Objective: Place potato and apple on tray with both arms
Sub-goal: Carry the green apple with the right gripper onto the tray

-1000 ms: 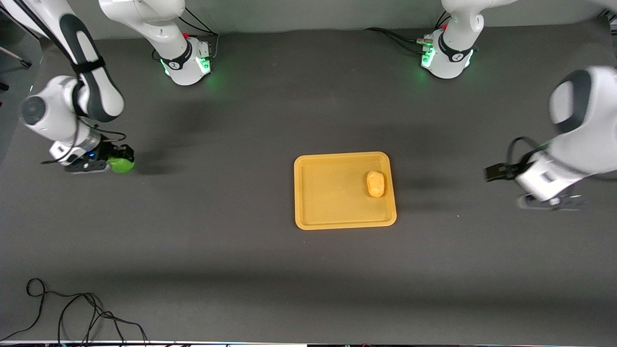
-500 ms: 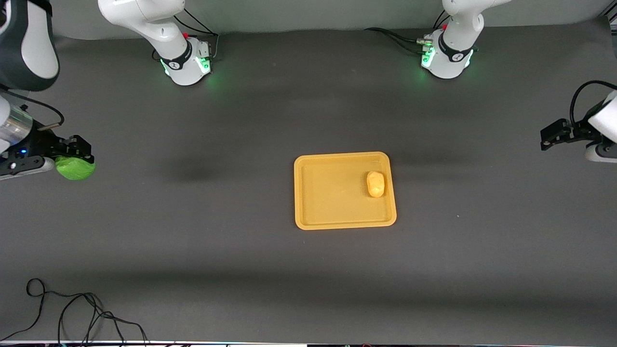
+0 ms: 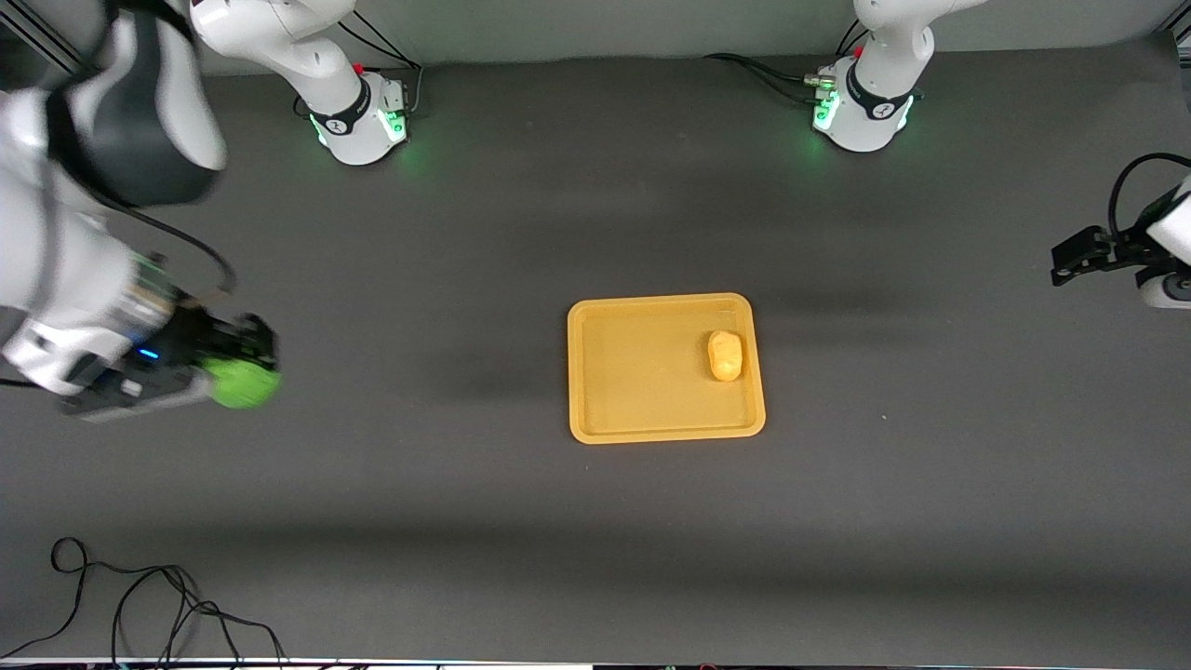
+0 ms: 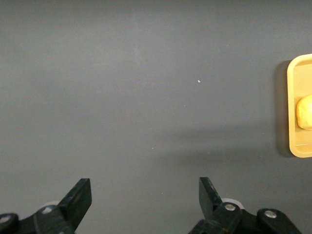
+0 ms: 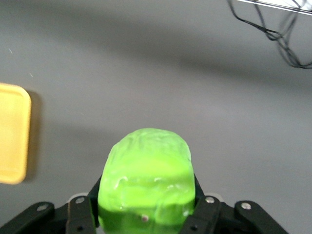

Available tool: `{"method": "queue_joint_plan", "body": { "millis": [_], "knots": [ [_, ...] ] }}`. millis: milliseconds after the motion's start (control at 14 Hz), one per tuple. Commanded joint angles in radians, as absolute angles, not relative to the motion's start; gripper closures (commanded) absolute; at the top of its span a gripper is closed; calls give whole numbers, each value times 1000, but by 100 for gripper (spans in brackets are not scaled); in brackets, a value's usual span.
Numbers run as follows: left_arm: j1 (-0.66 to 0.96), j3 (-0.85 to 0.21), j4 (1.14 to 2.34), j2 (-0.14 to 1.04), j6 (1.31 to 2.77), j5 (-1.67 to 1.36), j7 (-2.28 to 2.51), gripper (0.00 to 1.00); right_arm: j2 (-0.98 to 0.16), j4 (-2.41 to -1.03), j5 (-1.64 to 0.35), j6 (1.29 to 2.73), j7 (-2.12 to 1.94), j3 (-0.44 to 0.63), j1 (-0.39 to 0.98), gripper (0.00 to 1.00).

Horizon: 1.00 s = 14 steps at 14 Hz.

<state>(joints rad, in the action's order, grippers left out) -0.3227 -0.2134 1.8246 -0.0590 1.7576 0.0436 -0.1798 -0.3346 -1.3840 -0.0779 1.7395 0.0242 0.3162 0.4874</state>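
Observation:
The yellow-orange tray (image 3: 605, 372) lies mid-table. The potato (image 3: 725, 355) lies on it, near the rim toward the left arm's end. The tray's edge (image 4: 292, 97) and the potato (image 4: 304, 112) also show in the left wrist view. My right gripper (image 3: 237, 368) is shut on the green apple (image 3: 244, 382) and holds it in the air over bare table toward the right arm's end. The apple (image 5: 146, 180) fills the right wrist view between the jaws, with a tray corner (image 5: 12, 136) to one side. My left gripper (image 4: 145, 187) is open and empty over bare table at the left arm's end.
A loose black cable (image 3: 140, 605) lies at the table's near corner toward the right arm's end and shows in the right wrist view (image 5: 278, 29). The two green-lit arm bases (image 3: 358, 121) (image 3: 861, 112) stand along the farthest edge.
My right gripper has lifted the apple, swung outward, then come back toward the tray and higher. My left gripper has drawn away from the tray to its end of the table.

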Motion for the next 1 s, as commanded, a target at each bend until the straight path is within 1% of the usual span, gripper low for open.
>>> {"method": "queue_joint_plan", "body": {
  "millis": [0,143,214,286,429,500,571,714,857,929],
  "knots": [
    [-310,-219,1800,-28,1758,29,-181,0,-552,-1125,-127,1675,243,331,618,56],
    [-292,-222,1779,-9,1747,-9,-170,0,-654,-1025,-158,1686,479,330,720,56],
    [-287,-222,1779,-9,1747,-9,-170,0,-704,-981,-167,1693,577,310,760,56],
    [-284,-221,1785,-9,1747,-3,-167,0,-741,-950,-166,1718,677,264,773,56],
    [-281,-221,1784,-9,1749,3,-146,0,-778,-943,-160,1785,803,165,784,56],
    [-272,-219,1784,-11,1747,6,-146,0,-797,-943,-158,1814,845,146,805,56],
    [-224,-191,1783,-14,1738,15,-146,0,-822,-945,-156,1850,879,146,842,56],
    [-46,-24,1781,-21,1715,31,-130,0,-891,-948,-153,1920,913,146,891,56],
    [128,175,1763,-31,1686,32,-138,0,-969,-950,-127,2011,931,147,919,56],
    [156,216,1756,-32,1671,31,-146,0,-1007,-950,-114,2057,937,147,923,56]
  ]
}}
